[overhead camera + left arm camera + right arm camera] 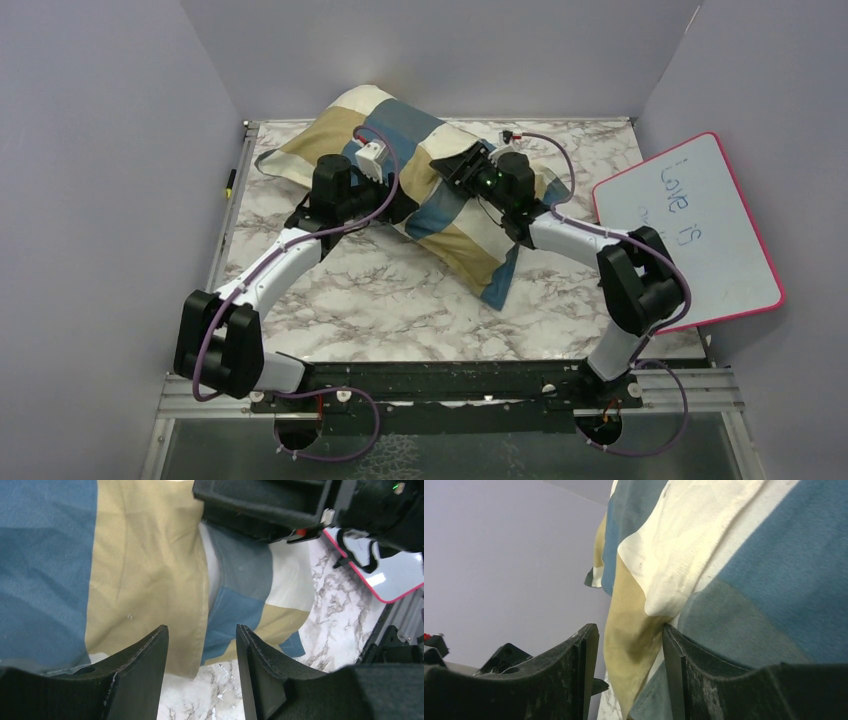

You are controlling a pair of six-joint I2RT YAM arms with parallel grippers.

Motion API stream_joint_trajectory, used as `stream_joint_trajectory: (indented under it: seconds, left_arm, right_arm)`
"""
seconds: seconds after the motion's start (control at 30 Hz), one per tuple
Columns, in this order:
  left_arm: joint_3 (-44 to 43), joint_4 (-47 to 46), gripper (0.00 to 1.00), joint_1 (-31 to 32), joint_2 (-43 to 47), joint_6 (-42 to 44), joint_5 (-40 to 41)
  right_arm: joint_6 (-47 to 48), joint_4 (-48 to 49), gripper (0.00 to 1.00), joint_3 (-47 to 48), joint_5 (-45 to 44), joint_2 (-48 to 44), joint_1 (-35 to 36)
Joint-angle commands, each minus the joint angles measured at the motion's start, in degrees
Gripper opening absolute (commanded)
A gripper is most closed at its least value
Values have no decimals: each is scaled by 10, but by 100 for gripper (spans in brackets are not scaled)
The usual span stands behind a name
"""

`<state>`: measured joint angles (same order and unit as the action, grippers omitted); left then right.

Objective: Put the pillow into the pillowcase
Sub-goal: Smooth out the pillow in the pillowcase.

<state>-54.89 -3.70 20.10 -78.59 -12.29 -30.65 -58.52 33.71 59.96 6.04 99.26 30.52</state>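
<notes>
High fixed view looking down from behind, both wrist views close against the shared pillowcase (452, 228)

Soft, even light, faint shadows; near fingers (135, 680) slightly blurred, glare on the whiteboard (400, 575).

Pink-rimmed whiteboard (700, 240), handwritten, overhanging right edge of marble table (380, 310).
</notes>
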Motion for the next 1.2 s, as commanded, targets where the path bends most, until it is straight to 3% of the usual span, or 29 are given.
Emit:
stream_joint_trajectory:
  seconds: [0.0, 0.23, 0.47, 0.73, 0.8, 0.83, 0.93, 1.03, 1.17]
  left_arm:
    - [9, 4, 55, 0, 30, 17, 46]
    - [-4, 27, 55, 0, 25, 27, 89]
    - [11, -44, 57, 15, -4, 4, 31]
    - [11, -55, 55, 23, -38, -8, 20]
    - [15, -55, 54, 26, -37, -10, 20]
    - [17, -56, 54, 28, -35, -12, 18]
    - [22, -58, 53, 35, -25, -23, 8]
    - [21, -47, 52, 39, -5, -40, 10]
    - [-19, 58, 56, 25, 22, -24, 100]
  right_arm:
    - [-7, -52, 57, 54, -3, -7, -2]
    - [-80, -137, 61, 27, -90, -33, 0]
    - [-77, -167, 65, 43, -103, -27, 4]
    - [-45, 15, 61, 43, -13, 24, 5]
    - [-29, 76, 56, 36, 0, 18, 5]
    - [-20, 82, 48, 36, 4, 13, 5]
    - [11, 19, 4, 38, -6, -23, 5]
    - [37, -158, 0, 30, -55, -87, 6]
    - [93, -212, 0, -40, -140, -110, 4]
